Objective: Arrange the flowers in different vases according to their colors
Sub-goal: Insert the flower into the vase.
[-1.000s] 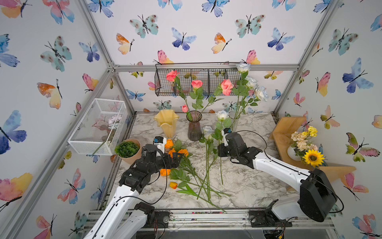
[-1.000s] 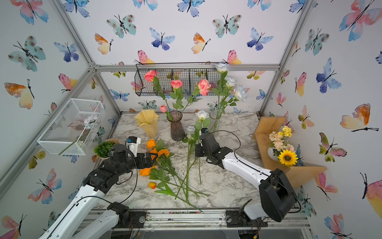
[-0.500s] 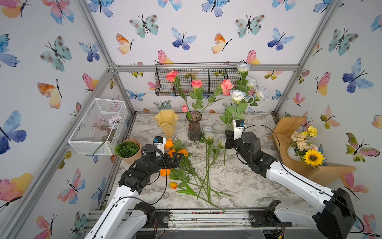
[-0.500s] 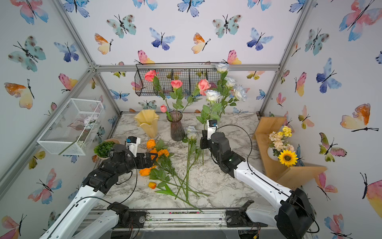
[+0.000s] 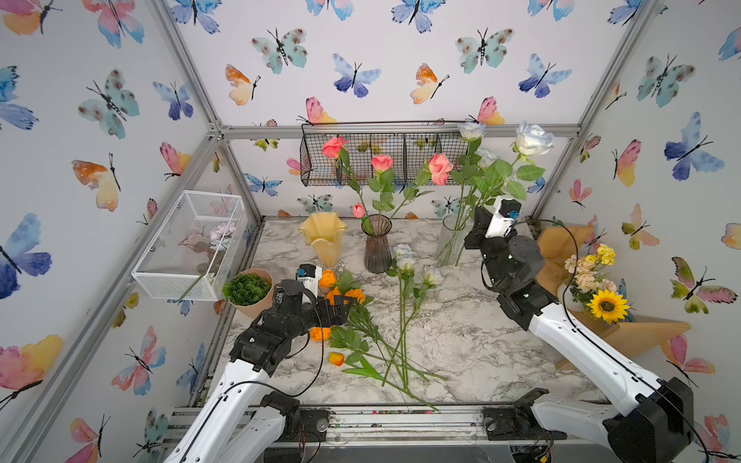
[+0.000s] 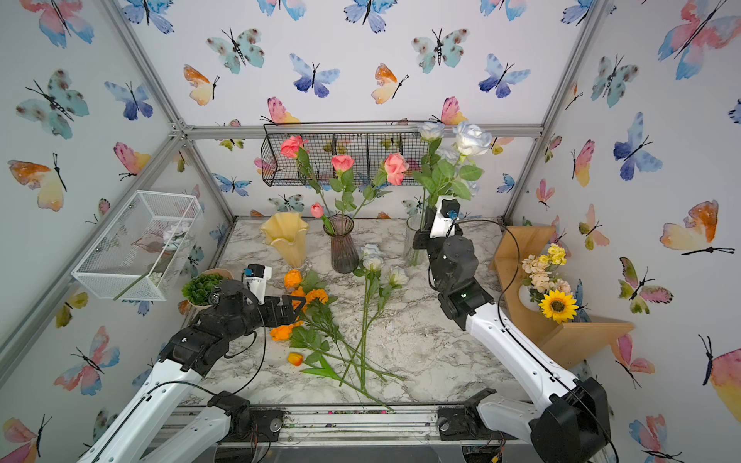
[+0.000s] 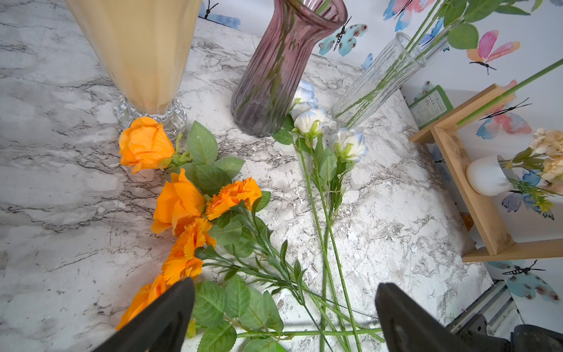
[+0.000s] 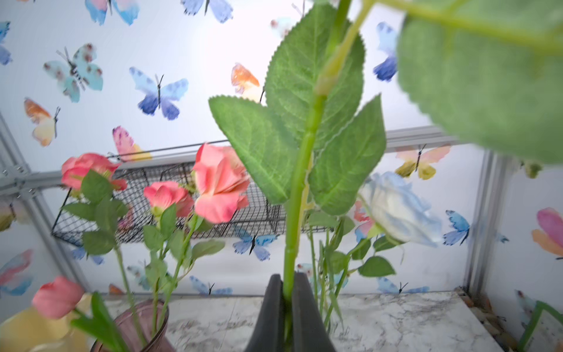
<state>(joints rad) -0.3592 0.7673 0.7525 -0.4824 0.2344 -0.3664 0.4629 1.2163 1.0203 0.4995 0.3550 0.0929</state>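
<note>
Pinches the green stem of a white-blue rose [image 5: 533,139] in the right claw [image 8: 286,285], jaws pressed tight on it, with the bloom raised high beside the clear vase [image 5: 450,239] at the back of the worktop [image 5: 461,340]. Cannot tell whether the stem's lower end sits inside that vase or just beside it.

Holds the left claw [image 7: 283,307] spread wide with nothing between the jaws, low over the leafy stems of the orange flowers [image 7: 179,207]. Those lie on the worktop in front of the yellow vase [image 5: 322,236].

Shows pink roses [image 5: 440,168] and a pink tulip [image 5: 358,210] standing in the purple vase [image 5: 377,250]. Shows standing white-blue blooms [image 5: 471,130] in the clear vase. Shows three loose white-blue roses [image 5: 405,262] lying flat, heads between the purple and clear vases and stems toward the near edge.
</note>
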